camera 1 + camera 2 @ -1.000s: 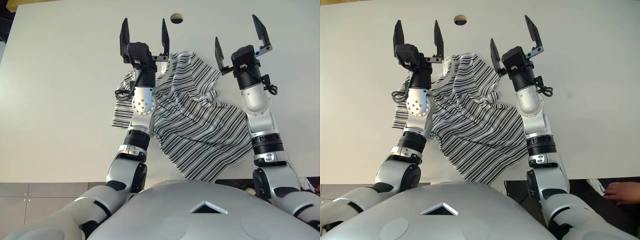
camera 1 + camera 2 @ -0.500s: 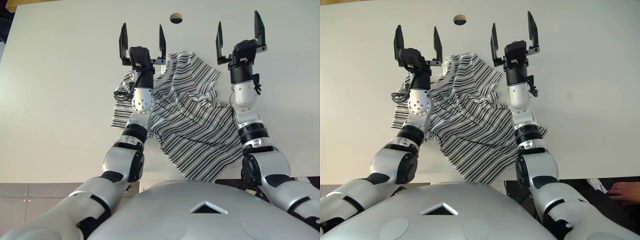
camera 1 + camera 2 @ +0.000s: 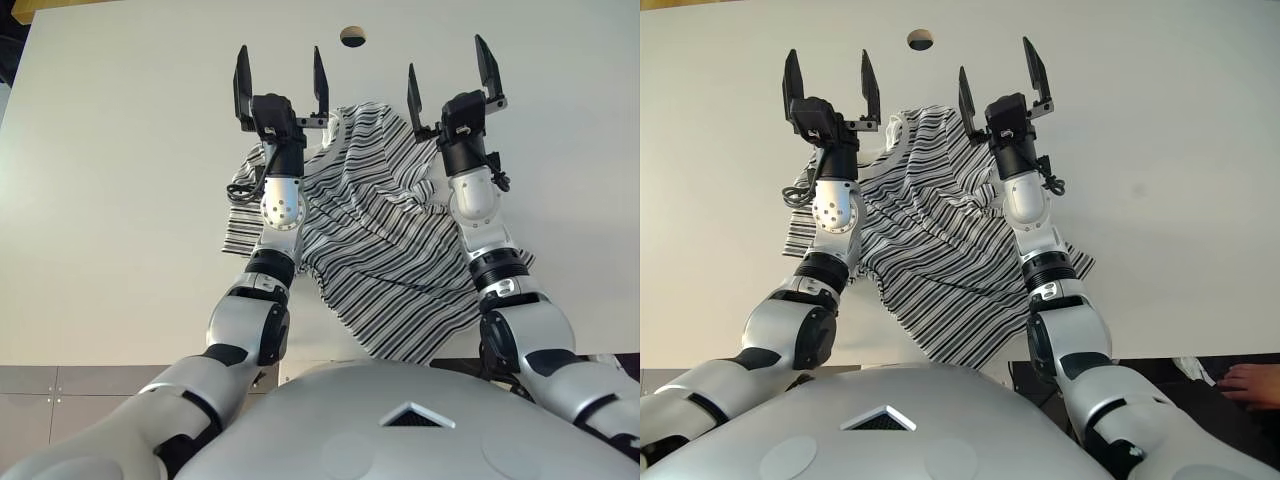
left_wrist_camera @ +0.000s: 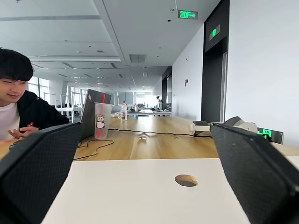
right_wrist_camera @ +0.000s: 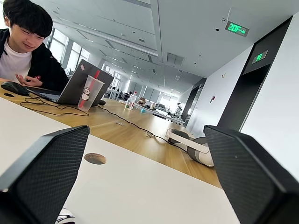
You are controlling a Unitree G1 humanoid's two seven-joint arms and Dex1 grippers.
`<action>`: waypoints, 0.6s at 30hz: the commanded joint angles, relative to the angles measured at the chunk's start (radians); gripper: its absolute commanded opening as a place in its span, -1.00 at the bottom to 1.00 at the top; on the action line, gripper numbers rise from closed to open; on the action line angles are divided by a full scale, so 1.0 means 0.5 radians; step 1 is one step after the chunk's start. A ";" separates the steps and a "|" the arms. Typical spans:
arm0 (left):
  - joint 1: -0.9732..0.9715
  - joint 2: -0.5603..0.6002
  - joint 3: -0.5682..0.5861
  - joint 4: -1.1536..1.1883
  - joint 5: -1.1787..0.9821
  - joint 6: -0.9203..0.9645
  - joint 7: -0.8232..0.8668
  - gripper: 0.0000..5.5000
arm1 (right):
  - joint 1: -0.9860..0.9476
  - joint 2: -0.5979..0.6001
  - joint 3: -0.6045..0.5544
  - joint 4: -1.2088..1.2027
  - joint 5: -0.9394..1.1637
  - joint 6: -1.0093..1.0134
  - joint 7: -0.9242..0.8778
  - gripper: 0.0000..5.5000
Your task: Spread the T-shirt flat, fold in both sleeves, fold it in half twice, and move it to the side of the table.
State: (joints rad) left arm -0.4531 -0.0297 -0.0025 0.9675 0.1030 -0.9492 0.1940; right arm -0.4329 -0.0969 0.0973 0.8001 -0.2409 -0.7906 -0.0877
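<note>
White table bore crumpled striped T-shirt; left gripper, right gripper hovered wide-spread over collar end, apparently poised for spreading.

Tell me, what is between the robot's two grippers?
The striped T-shirt. Its collar end lies on the table between the left gripper and the right gripper. The eye views show this. Both sets of jaws stand open.

Wide table room flanks the crumpled T-shirt.
</note>
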 commanded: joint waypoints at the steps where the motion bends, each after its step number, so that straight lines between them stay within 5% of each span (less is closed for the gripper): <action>1: 0.019 0.000 0.005 0.011 0.034 0.007 0.019 0.83 | 0.016 0.008 -0.001 0.023 0.023 -0.076 -0.001 0.64; 7: 0.060 -0.014 -0.040 -0.049 0.062 -0.023 -0.047 0.83 | 0.015 0.025 -0.041 0.011 0.090 -0.115 0.000 0.64; 11: 0.094 -0.041 -0.053 -0.151 0.055 -0.012 -0.057 0.83 | 0.046 -0.144 0.009 -0.107 -0.250 0.031 -0.192 0.64; 14: 0.120 -0.073 -0.053 -0.350 -0.008 -0.020 -0.091 0.83 | 0.110 -0.437 0.067 -0.554 -0.476 0.280 0.070 0.64; 18: 0.099 -0.101 -0.008 -0.491 -0.165 0.030 -0.151 0.83 | -0.077 -0.727 0.431 -0.614 -0.837 0.510 0.686 0.64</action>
State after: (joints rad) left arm -0.3967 -0.0743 -0.0172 0.7464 0.0485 -0.9549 0.1368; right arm -0.4094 -0.4261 0.2459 0.4935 -0.5995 -0.5741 0.1527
